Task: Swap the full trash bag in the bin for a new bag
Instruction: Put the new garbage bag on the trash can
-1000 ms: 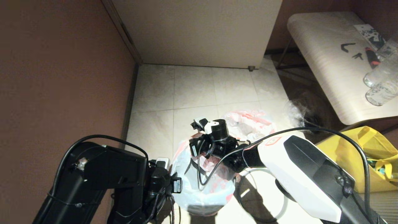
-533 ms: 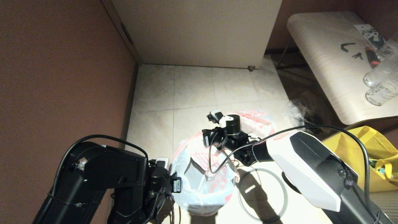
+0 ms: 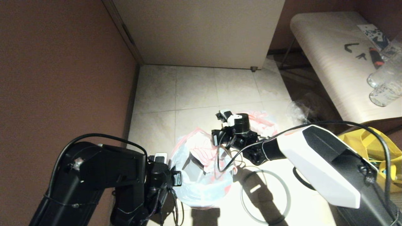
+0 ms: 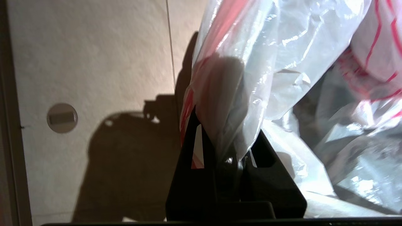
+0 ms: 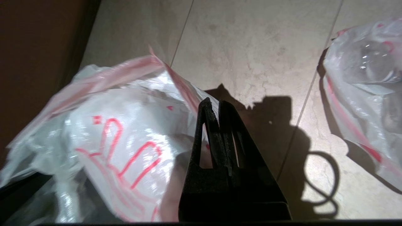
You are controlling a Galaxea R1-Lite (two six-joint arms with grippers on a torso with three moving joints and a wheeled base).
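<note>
The new bag (image 3: 201, 175) drapes the bin, left jaws (image 4: 230, 157) clamping its nine o'clock edge, right jaws (image 5: 216, 116) clenched empty; full trash bag (image 3: 260, 121) out (one o'clock), grey ring (image 3: 265, 196) unfitted

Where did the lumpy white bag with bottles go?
In the head view, the lumpy white red-printed bag with bottles sits on the tiled floor, just beyond the right gripper.

I can't read any text here. The new bag (image 5: 119, 147) carries red strokes I can't make out, and the bench (image 3: 329, 62) has black marks I can't decipher.
</note>
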